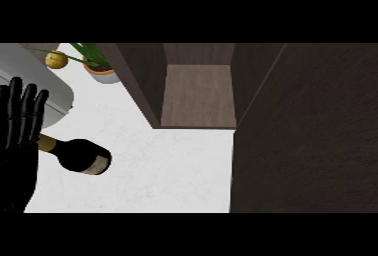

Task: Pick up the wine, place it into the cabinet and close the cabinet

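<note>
The big dark door (310, 130) fills the 3 o'clock side. The white counter (170, 175) is at 6 o'clock. The cabinet (198, 95) stands open at 12 o'clock. The left hand (18, 145) is at 9 o'clock, fingers straight up, holding nothing. The wine (81, 156) stands upright on the counter at 8 o'clock. Its neck runs behind the hand, and I cannot tell if they touch. A small plant (103, 74) sits at 11 o'clock.

White marbled counter (170, 170) filled lower centre. Potted plant (100, 67) sat upper left, near a grey rounded appliance (53, 75). Dark wood panel (310, 130) covered the right.
</note>
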